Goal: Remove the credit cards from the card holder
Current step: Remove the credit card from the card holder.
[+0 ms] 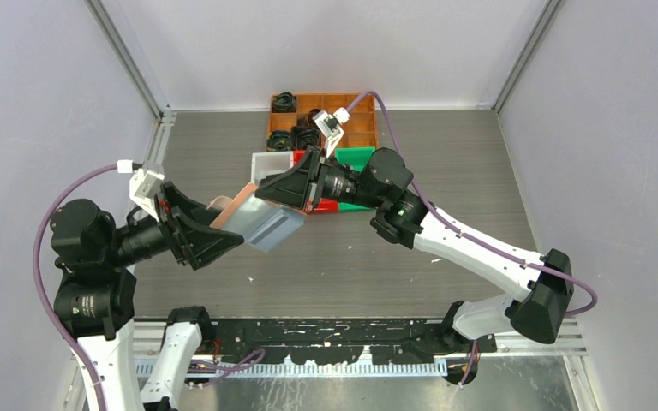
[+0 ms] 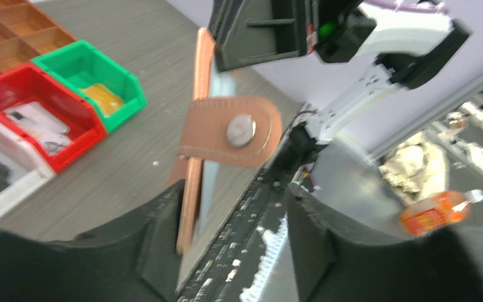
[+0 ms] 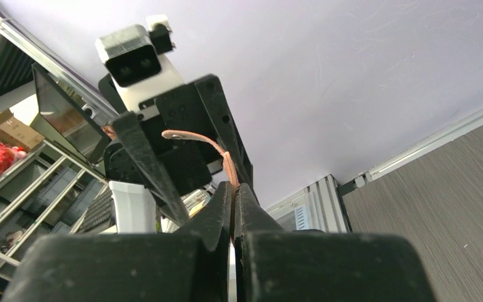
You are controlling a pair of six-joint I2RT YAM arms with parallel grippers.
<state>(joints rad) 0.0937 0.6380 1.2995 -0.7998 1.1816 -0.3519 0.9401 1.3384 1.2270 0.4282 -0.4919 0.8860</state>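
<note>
The card holder point(image 1: 261, 224) hangs in mid-air over the table, tan-pink outside with its grey-blue face up. My right gripper point(image 1: 284, 195) is shut on its upper right edge point(image 3: 231, 179). My left gripper point(image 1: 227, 233) is open; the holder's lower edge point(image 2: 190, 195) stands between its jaws beside the left finger point(image 2: 132, 251), and the strap tab with its snap point(image 2: 233, 132) hangs free. An orange-yellow card point(image 2: 104, 97) lies in the green bin point(image 2: 126, 104). A whitish card point(image 2: 34, 119) lies in the red bin point(image 2: 69, 148). I cannot tell whether any card sits in the holder.
The white bin point(image 1: 266, 161), red bin point(image 1: 321, 205) and green bin point(image 1: 355, 157) stand behind the holder. An orange divided tray point(image 1: 360, 128) with black coiled bundles point(image 1: 284, 103) is at the back edge. Grey walls close the left, right and far sides.
</note>
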